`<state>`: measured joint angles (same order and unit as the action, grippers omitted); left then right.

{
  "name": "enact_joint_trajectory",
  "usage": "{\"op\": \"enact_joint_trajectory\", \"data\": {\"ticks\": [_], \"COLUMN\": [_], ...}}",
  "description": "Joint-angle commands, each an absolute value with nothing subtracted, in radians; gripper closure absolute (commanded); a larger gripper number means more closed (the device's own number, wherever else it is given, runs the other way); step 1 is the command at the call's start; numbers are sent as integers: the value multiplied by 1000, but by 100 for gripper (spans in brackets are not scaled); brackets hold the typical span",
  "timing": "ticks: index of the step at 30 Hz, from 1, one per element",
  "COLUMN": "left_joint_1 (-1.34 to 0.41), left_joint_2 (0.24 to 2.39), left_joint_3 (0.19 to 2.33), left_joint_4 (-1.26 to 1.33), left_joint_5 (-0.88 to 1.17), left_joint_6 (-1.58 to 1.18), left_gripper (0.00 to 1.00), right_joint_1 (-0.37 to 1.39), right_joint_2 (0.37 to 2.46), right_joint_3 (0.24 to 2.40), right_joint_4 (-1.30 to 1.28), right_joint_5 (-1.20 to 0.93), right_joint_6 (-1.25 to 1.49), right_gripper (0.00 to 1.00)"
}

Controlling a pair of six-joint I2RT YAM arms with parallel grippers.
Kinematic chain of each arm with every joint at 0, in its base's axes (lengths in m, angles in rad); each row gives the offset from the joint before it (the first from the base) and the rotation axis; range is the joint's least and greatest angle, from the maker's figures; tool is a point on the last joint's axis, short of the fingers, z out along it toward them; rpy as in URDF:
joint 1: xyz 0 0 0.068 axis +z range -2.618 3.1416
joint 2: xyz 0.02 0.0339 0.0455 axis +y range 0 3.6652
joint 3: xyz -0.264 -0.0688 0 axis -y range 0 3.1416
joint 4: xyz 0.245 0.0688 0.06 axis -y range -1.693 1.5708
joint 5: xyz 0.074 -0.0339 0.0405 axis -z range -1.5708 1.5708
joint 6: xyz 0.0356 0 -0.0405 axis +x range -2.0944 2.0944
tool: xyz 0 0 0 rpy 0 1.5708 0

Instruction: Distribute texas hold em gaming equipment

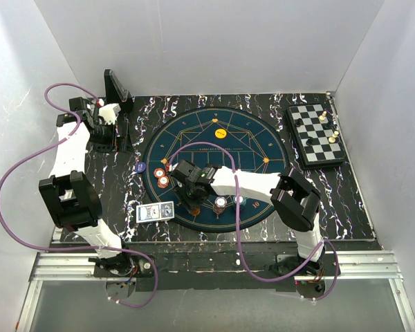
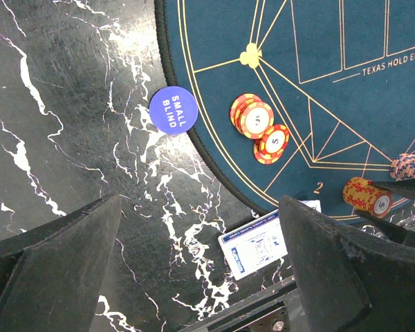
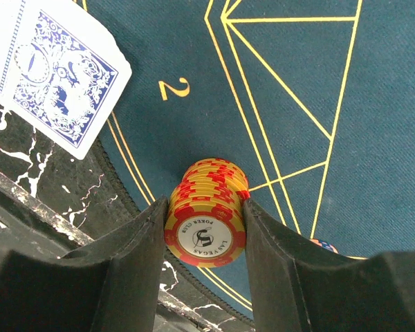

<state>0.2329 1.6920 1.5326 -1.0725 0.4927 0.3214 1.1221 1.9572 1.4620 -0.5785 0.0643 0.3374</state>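
My right gripper is shut on a stack of orange-and-red poker chips, one finger on each side, low over the near-left rim of the round blue mat by the numeral 2. That stack also shows in the left wrist view. Blue-backed playing cards lie just off the mat's edge. More orange chips sit on the mat's left side, with a blue "small blind" disc beside them on the table. My left gripper hangs open and empty above the marble table, left of the mat.
A yellow disc lies on the mat's far side. Two chip piles sit at its near edge under the right arm. A chessboard with small pieces stands at the back right. A black stand rises at the back left.
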Motion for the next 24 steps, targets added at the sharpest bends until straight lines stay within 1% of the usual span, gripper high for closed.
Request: {"op": "enact_joint_trajectory", "data": {"ticks": [1, 14, 19, 24], "left_joint_1": [238, 238, 238, 238], "left_joint_2": [1635, 1637, 1640, 1652], "left_joint_3": [1549, 1545, 1542, 1539], "left_joint_4": [-1072, -1066, -1065, -1060], "left_joint_5": [495, 499, 506, 514], "left_joint_6": [333, 328, 327, 330], "left_gripper": [2, 2, 2, 2], "right_joint_1": [1129, 1112, 1060, 934], "right_joint_2": [1971, 1856, 1838, 1859], "right_joint_3": [1454, 1476, 1525, 1604], "right_joint_4": [-566, -577, -594, -600], "right_joint_5": [74, 164, 195, 189], "right_joint_6": [347, 313, 281, 259], "right_gripper": [50, 75, 80, 83]}}
